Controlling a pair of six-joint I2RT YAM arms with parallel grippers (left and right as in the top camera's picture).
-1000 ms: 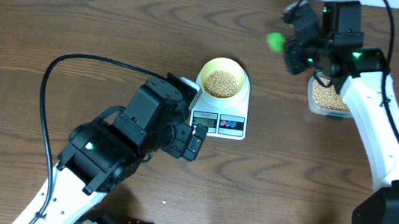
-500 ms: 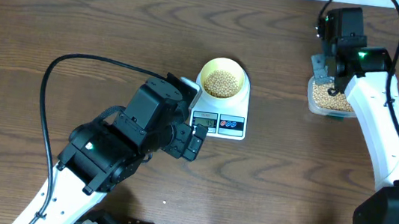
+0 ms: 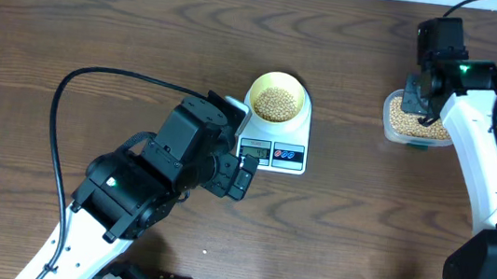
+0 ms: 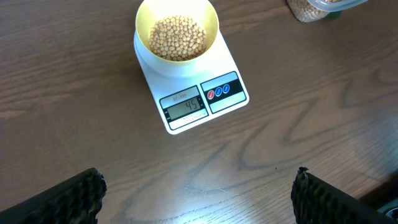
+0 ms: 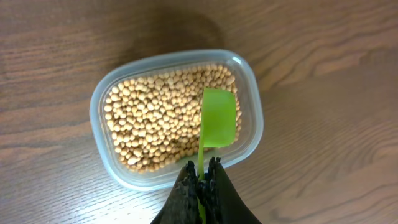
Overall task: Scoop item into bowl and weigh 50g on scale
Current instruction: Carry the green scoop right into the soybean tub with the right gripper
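The pale yellow bowl (image 3: 254, 91) (image 4: 211, 22) stands on the white scale (image 3: 288, 153) (image 4: 224, 92) at mid-table and holds a heap of tan beans (image 3: 277, 104) (image 4: 177, 37). My left gripper (image 3: 243, 175) (image 4: 199, 196) hovers open just in front of the scale, with nothing between its fingers. At the far right, my right gripper (image 3: 419, 98) (image 5: 202, 177) is shut on the handle of a green spoon (image 5: 217, 118). The spoon's scoop lies over the beans (image 5: 155, 118) in the clear tub (image 3: 391, 128) (image 5: 97, 118).
The left arm's black cable (image 3: 64, 109) loops over the table at the left. The scale's grey display (image 4: 185, 106) is lit. A corner of the clear tub (image 4: 317, 7) shows at the top of the left wrist view. Bare wood surrounds the scale.
My right gripper has carried the green spoon rightward, from the air left of the tub to directly over the tub. The left arm, bowl and scale have not moved.
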